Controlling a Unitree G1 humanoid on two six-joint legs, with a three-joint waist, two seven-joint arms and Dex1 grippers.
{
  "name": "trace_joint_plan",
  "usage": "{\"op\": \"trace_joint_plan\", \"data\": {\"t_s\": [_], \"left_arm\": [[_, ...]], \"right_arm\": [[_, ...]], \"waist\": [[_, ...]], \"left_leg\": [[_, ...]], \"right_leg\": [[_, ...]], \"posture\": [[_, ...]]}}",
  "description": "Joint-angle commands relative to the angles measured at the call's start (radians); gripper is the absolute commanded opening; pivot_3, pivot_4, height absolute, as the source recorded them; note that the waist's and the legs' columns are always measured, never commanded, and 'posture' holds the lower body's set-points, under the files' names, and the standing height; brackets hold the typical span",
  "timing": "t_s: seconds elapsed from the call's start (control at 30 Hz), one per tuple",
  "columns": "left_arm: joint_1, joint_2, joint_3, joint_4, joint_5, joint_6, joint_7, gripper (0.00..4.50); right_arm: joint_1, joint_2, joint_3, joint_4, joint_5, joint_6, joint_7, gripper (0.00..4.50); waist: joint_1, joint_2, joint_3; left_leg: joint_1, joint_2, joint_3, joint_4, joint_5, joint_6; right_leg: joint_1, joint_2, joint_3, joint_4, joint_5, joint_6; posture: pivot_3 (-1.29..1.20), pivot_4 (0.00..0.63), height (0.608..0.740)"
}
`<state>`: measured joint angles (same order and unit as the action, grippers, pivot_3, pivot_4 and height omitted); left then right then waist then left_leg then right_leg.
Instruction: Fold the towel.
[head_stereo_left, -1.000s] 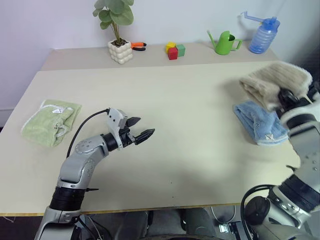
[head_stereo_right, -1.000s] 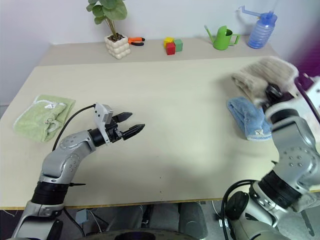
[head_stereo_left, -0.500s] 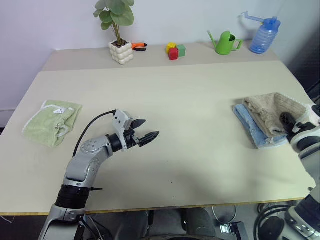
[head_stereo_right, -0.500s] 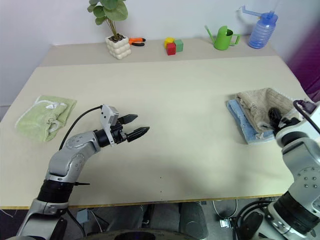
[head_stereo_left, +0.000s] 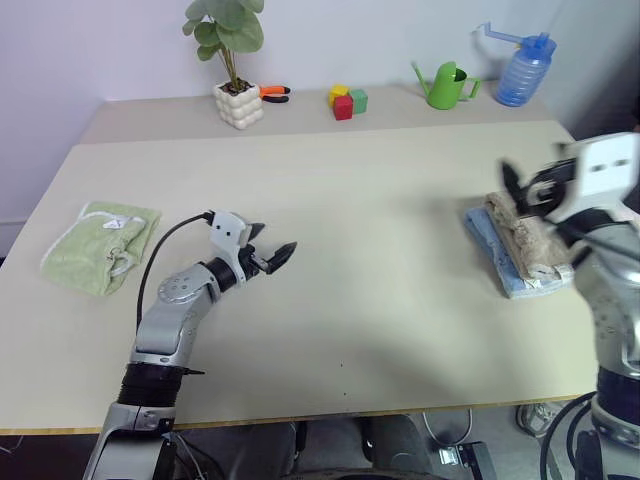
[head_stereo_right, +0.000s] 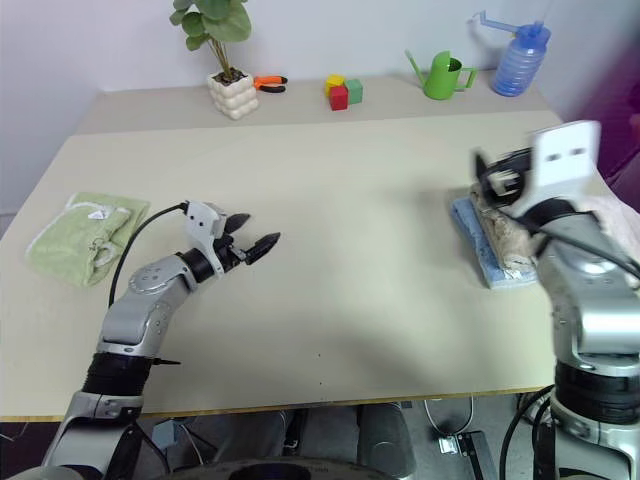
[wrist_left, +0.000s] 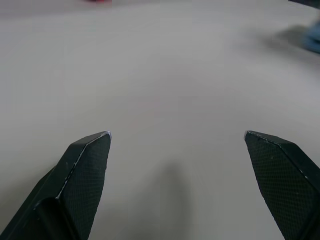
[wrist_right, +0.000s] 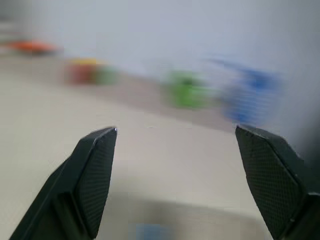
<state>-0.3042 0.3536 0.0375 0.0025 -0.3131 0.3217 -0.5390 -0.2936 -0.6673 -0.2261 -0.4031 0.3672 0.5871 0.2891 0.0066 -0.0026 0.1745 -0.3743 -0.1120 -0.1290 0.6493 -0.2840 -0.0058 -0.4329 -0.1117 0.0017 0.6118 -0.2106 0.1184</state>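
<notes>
We note the right tool (head_stereo_left: 525, 190) released, fingers wide apart, holding nothing, raised above the beige towel (head_stereo_left: 525, 232). The towel lies bunched on the light blue towel (head_stereo_left: 497, 252) at the right edge of the surface (head_stereo_left: 380, 250). The left tool (head_stereo_left: 270, 258) is also spread, empty, over bare surface, with the green towel (head_stereo_left: 100, 245) well to its left. A second ago the right tool held the towel aloft; now the towel lies down, let go.

We see a pale table (head_stereo_left: 330, 230); on it a light green towel (head_stereo_left: 100, 243) at its left edge, a light blue towel (head_stereo_left: 510, 258) at the right; a potted plant (head_stereo_left: 238, 100), coloured blocks (head_stereo_left: 346, 101), green watering can (head_stereo_left: 445, 86) and blue bottle (head_stereo_left: 520, 72) along the back.
</notes>
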Motion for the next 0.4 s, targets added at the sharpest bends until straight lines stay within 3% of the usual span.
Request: {"op": "trace_joint_plan", "data": {"t_s": [0.03,0.4], "left_arm": [[0.049,0.018,0.073,-0.072,0.015,-0.048,0.050,4.40],[0.227,0.071,0.141,-0.240,0.018,-0.037,0.087,4.40]], "right_arm": [[-0.002,-0.020,0.091,0.032,-0.011,-0.077,0.149,3.82],[-0.094,0.036,0.197,0.241,-0.025,-0.178,0.345,3.82]], "waist": [[0.005,0.000,0.000],[0.006,-0.002,0.001]], "left_leg": [[0.000,0.000,0.000,0.000,0.001,-0.002],[0.000,-0.001,-0.001,0.001,-0.001,0.001]], "right_leg": [[0.000,0.000,0.000,0.000,0.000,0.000],[0.000,-0.001,0.000,0.000,0.000,0.000]], "posture": [[0.00,0.150,0.732],[0.00,0.150,0.732]]}}
